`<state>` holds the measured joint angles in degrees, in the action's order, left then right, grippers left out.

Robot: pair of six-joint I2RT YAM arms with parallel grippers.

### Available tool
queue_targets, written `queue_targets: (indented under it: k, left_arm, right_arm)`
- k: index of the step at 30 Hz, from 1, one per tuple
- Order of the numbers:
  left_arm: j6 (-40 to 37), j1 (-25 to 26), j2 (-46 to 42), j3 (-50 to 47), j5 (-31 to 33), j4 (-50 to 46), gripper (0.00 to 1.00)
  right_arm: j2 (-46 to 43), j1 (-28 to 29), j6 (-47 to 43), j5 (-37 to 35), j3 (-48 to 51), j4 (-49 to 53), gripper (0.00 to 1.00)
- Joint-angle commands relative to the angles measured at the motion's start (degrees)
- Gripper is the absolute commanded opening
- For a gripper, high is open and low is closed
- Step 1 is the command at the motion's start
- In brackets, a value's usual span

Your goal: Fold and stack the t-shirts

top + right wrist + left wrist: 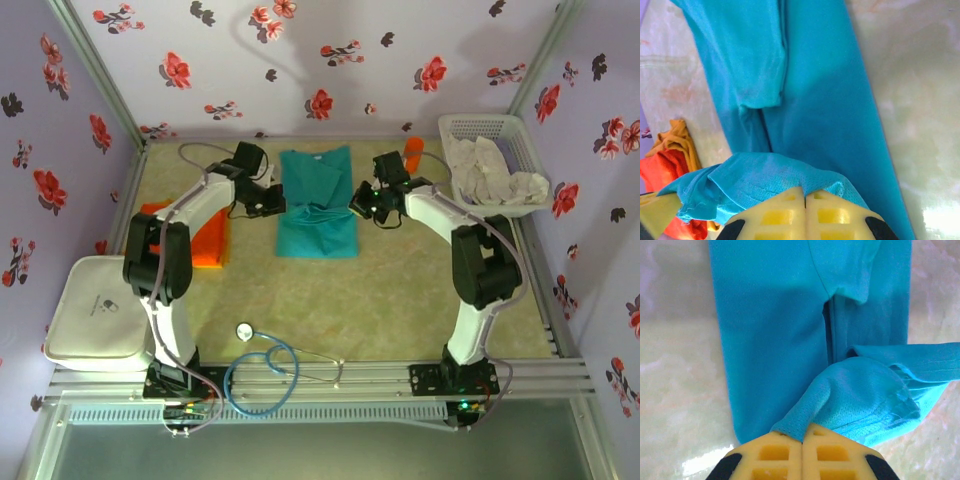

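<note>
The teal-green t-shirt (315, 205) lies lengthwise in the middle of the table, its sides folded inward. My left gripper (268, 203) is shut on its left edge; in the left wrist view the yellow fingertips (822, 437) pinch a raised fold of the teal cloth (855, 395). My right gripper (362, 203) is shut on the shirt's right edge, and the right wrist view shows a lifted teal fold (765, 177) caught between its fingertips (827, 200). The orange t-shirt (207, 240) lies folded at the left, partly under my left arm, also seen as an orange stack (675, 165).
A white basket (495, 160) with pale cloths stands at the back right, an orange cup (413, 152) beside it. A white lidded box (100, 310) sits at the near left. A blue stethoscope (262, 370) lies by the front edge.
</note>
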<state>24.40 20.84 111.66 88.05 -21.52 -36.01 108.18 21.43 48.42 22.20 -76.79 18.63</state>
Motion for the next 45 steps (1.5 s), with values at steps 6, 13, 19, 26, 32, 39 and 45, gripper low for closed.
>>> queue_targets:
  k: [6,13,19,26,32,39,45]
  left_arm:
    - [-1.7,-1.6,7.0,3.9,-3.1,4.4,0.06]
    - [-1.9,-3.6,12.7,12.2,-4.3,2.2,0.41]
    - [-2.9,-4.6,13.0,19.0,-4.6,-2.7,0.48]
    - [-2.5,-5.0,4.2,7.4,-2.4,-2.1,0.5]
    - [0.5,-4.1,-6.9,-12.8,-2.4,4.9,0.5]
    - [5.2,-2.8,-15.1,-28.1,-3.6,13.2,0.5]
    - [7.4,0.2,-15.2,-24.9,-5.1,14.1,0.49]
  right_arm:
    - [5.9,-1.5,-0.7,2.1,-4.2,-4.2,0.0]
    - [10.8,-4.0,0.0,6.6,-8.0,-9.3,0.42]
    - [10.0,-4.4,0.0,7.8,-8.6,-10.0,0.68]
    - [1.0,-4.2,-1.9,5.6,3.1,-9.8,0.72]
    - [-8.4,-2.7,-3.7,2.6,16.3,-9.7,0.71]
    - [-13.3,0.9,-6.4,-1.0,23.1,-7.5,0.66]
    - [-15.2,5.3,-4.6,-4.4,19.3,-5.2,0.63]
